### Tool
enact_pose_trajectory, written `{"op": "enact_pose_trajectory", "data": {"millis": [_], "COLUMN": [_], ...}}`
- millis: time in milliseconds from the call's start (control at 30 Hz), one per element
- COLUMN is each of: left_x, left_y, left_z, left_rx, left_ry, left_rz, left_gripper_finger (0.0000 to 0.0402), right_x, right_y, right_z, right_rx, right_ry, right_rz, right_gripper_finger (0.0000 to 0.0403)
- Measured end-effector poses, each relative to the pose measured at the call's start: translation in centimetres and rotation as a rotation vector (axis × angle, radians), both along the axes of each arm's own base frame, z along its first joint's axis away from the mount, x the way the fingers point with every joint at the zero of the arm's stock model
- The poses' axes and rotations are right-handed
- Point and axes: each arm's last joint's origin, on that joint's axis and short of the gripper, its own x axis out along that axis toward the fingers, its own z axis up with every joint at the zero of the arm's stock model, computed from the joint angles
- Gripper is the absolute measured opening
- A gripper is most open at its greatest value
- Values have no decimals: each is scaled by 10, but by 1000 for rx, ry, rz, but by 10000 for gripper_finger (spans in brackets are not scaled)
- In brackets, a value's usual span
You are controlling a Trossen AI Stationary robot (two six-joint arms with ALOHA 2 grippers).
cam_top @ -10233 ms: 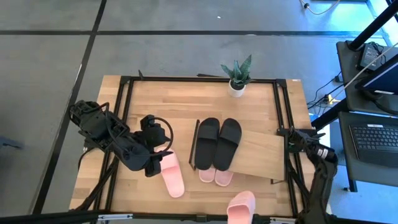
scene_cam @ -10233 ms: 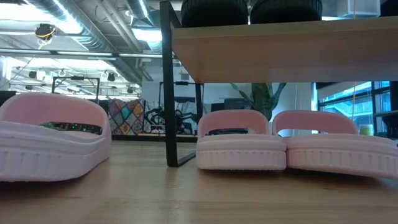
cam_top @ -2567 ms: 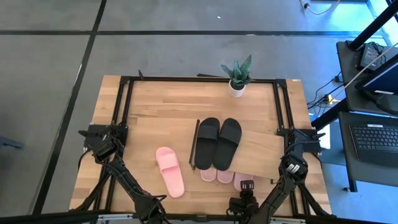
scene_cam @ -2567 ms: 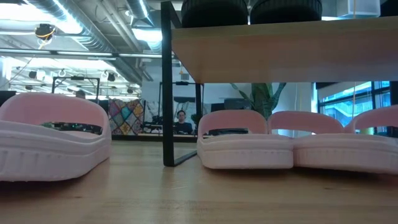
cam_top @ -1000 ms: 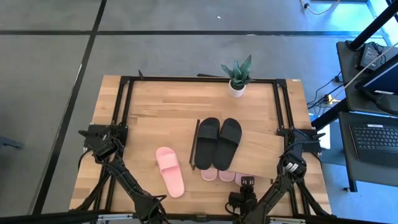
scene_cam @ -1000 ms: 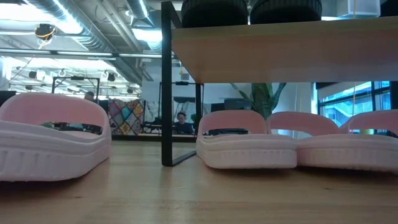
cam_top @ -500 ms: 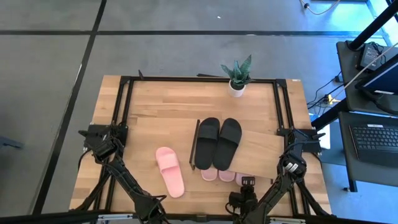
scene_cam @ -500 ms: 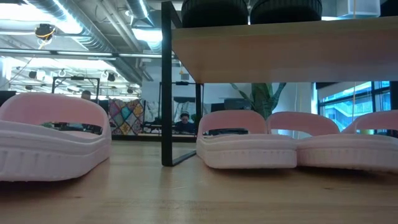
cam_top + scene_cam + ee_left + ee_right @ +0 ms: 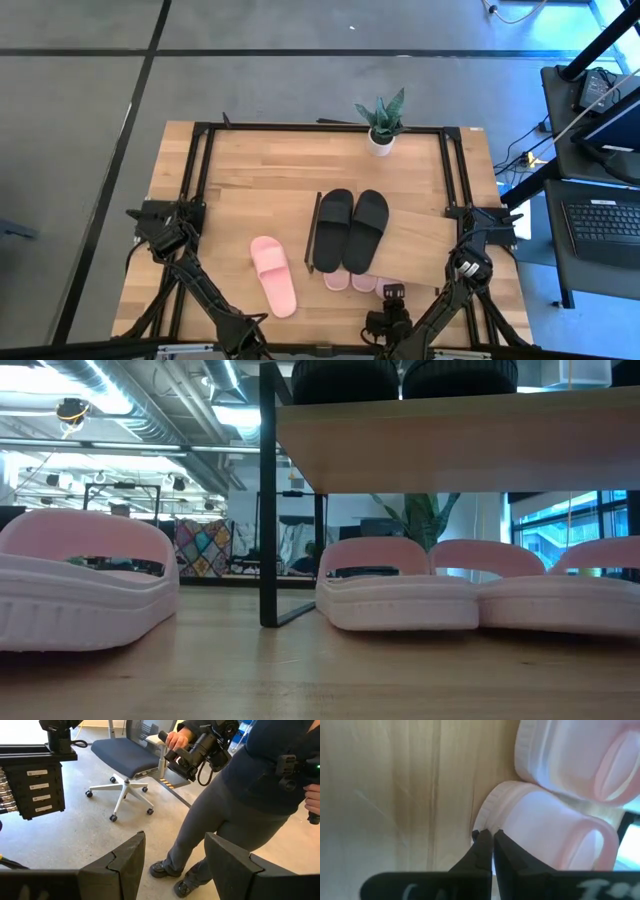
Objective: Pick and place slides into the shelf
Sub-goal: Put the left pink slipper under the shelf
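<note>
Ribbed pink foam slides (image 9: 555, 820); light-wood shelf (image 9: 425, 245)

Open-plan robotics lab (exposed ceiling ducts (image 9: 150, 400), office chair (image 9: 127, 762), concrete floor).

I count two black foam slides (image 9: 350, 230) lying side by side on top of the one low light-wood shelf (image 9: 415, 250). Pale pink foam slides (image 9: 398, 586): four show, three in a row under the shelf, one (image 9: 273, 275) alone on the table. One small potted green plant (image 9: 381, 122) stands at the far edge.
</note>
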Motion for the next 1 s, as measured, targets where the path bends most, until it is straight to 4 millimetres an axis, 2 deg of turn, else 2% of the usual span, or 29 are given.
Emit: {"op": "enact_pose_trajectory", "data": {"millis": [533,1000], "left_x": [7,8], "left_y": [6,7], "left_z": [0,0], "left_rx": [-3,-5], "left_ry": [3,1], "left_rz": [18,23], "left_gripper_finger": [195,195], "right_x": [-1,0], "right_y": [-2,-3], "right_z": [1,2], "right_rx": [-28,-56], "right_ry": [90,32], "right_rz": [111,92], "right_gripper_finger": [7,20]}}
